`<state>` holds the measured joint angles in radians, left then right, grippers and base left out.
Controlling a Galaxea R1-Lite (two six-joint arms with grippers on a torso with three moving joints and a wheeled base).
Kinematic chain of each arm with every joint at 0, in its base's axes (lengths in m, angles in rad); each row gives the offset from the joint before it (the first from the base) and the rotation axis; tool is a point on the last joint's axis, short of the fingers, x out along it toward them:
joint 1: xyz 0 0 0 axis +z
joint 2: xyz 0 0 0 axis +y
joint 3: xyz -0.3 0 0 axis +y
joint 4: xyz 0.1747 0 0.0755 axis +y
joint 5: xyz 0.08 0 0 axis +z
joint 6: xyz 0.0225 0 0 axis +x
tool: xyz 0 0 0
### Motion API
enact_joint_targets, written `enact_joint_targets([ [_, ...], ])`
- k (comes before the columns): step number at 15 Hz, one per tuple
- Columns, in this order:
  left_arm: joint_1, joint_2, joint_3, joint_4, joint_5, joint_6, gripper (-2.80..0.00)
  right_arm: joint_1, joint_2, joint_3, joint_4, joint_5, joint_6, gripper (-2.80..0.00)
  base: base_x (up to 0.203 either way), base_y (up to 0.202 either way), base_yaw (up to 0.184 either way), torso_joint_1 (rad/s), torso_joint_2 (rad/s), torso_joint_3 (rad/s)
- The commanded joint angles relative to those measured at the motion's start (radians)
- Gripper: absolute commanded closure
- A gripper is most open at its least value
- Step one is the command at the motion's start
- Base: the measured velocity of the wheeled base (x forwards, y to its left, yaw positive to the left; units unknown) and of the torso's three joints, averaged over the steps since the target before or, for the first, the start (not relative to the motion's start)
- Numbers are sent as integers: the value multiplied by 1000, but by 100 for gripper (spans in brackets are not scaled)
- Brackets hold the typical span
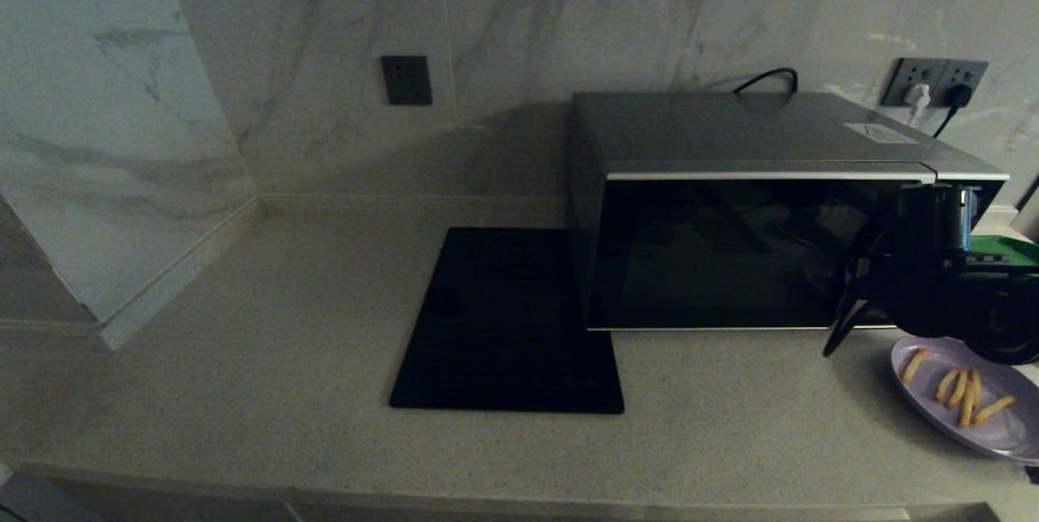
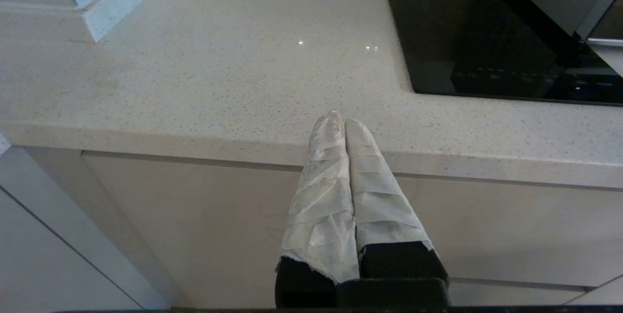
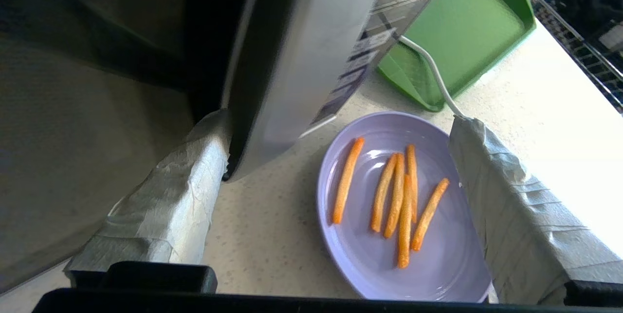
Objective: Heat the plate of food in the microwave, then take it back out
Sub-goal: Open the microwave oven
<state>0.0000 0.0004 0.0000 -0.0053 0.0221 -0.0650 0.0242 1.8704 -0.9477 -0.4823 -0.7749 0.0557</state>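
The microwave [image 1: 755,213] stands on the counter with its black glass door shut. To its front right lies the lavender plate of food [image 1: 994,429] with several orange fries on it. My right gripper [image 1: 848,307] hangs at the microwave's front right corner, just above and behind the plate. The right wrist view shows my right gripper [image 3: 338,125] open and empty: one taped finger [image 3: 165,206] is beside the microwave [image 3: 292,50] corner, the other over the rim of the plate of food [image 3: 370,249]. My left gripper [image 2: 339,120] is shut and parked at the counter's front edge.
A flat black mat [image 1: 507,319] lies left of the microwave. A green tray [image 3: 462,30] sits behind the plate on the microwave's right, with a white cable [image 3: 433,74] running past it. Marble walls close the back and left. Wall sockets [image 1: 933,84] sit behind the microwave.
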Motion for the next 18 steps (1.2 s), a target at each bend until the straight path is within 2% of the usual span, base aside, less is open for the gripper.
enact_joint_targets([
  [1, 0, -2, 0, -1, 1, -1, 0, -13, 7, -7, -2, -4, -1, -280, 0, 0, 0, 0, 0, 0],
  [4, 0, -2, 0, -1, 1, -1, 0, -35, 27, -21, -15, -4, -10, -280, 0, 0, 0, 0, 0, 0],
  [13, 0, -2, 0, -1, 1, -1, 0, -35, 79, -65, -16, -3, -5, -280, 0, 0, 0, 0, 0, 0],
  [14, 0, -2, 0, -1, 1, -1, 0, -35, 79, -66, -18, -3, -4, 0, 0, 0, 0, 0, 0, 0],
  [18, 0, -2, 0, -1, 1, -1, 0, -35, 81, -65, -33, 0, -5, 0, 0, 0, 0, 0, 0, 0],
])
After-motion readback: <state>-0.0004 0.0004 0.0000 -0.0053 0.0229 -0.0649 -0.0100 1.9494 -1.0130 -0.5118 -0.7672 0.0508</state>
